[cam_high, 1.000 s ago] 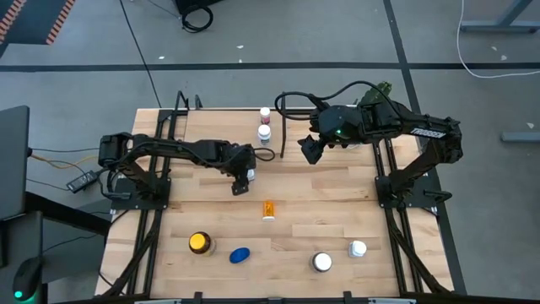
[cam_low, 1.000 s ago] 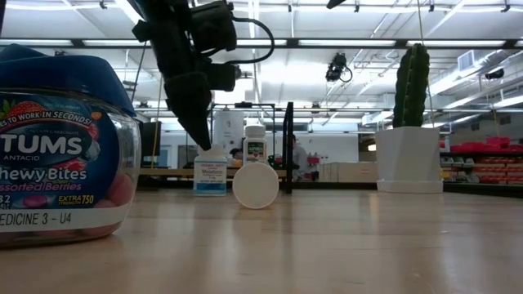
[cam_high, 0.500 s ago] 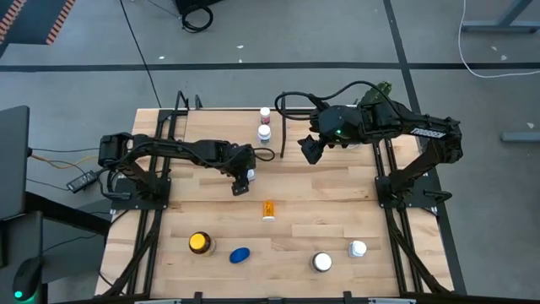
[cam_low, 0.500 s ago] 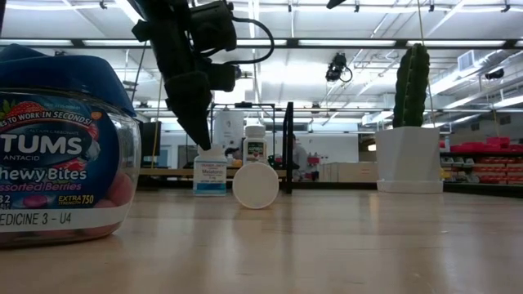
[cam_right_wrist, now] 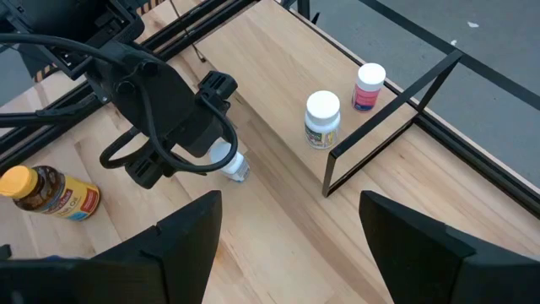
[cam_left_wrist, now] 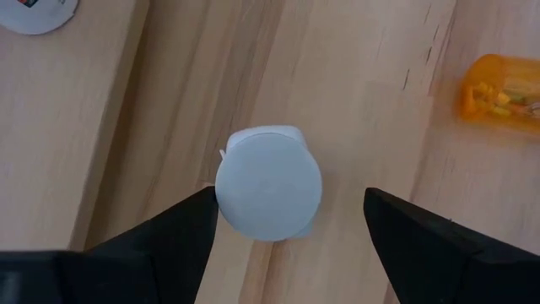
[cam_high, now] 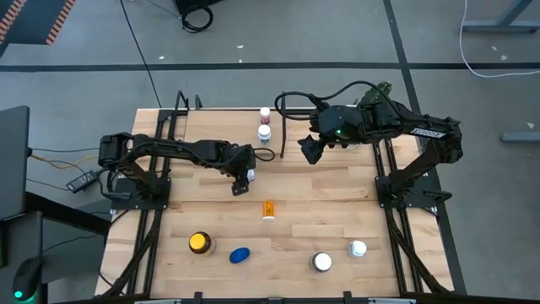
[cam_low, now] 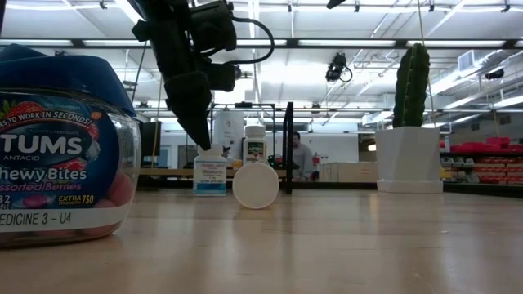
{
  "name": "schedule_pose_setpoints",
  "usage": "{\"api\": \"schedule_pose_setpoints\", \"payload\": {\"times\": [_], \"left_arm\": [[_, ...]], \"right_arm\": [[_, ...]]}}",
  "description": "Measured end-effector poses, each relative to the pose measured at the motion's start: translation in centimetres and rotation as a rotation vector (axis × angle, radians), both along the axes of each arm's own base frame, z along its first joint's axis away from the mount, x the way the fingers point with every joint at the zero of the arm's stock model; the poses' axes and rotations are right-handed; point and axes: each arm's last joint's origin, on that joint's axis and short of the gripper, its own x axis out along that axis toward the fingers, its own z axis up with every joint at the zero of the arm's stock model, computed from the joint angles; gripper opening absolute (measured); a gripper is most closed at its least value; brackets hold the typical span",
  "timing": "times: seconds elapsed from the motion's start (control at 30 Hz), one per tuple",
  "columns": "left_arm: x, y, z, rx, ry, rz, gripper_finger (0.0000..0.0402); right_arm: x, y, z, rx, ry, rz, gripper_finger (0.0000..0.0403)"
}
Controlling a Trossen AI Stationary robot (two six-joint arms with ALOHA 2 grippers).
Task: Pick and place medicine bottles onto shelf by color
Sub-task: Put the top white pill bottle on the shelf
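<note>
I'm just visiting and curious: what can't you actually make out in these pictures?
- White-capped bottle under the left end effector: the left wrist view looks down on its cap, hiding the label.
- Tums jar: cut off by the low view's left edge.
- Two bottles on the shelf: labels too small to read in the high view.
- Person far behind the table: too small for detail.

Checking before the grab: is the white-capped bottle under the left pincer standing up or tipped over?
Upright: the white-capped bottle shows its round cap end-on between the open left pincer fingers.
</note>
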Motion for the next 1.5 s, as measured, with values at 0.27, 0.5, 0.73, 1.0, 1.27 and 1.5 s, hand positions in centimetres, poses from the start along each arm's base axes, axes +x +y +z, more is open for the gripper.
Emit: {"api": "schedule_pose_setpoints", "payload": {"times": [0.27, 0.5, 0.73, 1.0, 1.27, 1.5], "left_arm": [[0.0, 0.04, 0.0, -0.001, -0.001, 0.004, 0.0302], [-0.01, 0.03, 0.01, -0.01, -0.004, 0.024, 0.0302], [-0.07, 0.03, -0.01, -0.024, -0.002, 0.054, 0.0302], [-0.07, 0.03, -0.02, -0.028, -0.003, 0.065, 0.0302], [-0.07, 0.03, -0.02, -0.036, -0.006, 0.083, 0.0302], [-0.06, -0.04, -0.02, -0.046, -0.007, 0.078, 0.0302]], "right_arm": [[0.01, 0.0, 0.0, 0.0, 0.0, 0.0, 0.0287], [0.01, 0.0, -0.01, 0.0, 0.0, 0.0, 0.0287], [0.01, 0.0, -0.01, 0.0, 0.0, 0.0, 0.0287], [0.12, -0.01, 0.09, 0.0, -0.016, 0.0, 0.0287], [0.14, -0.01, 0.11, 0.003, -0.019, -0.003, 0.0287], [0.14, -0.01, 0.11, 0.038, -0.038, -0.041, 0.0287]]}}
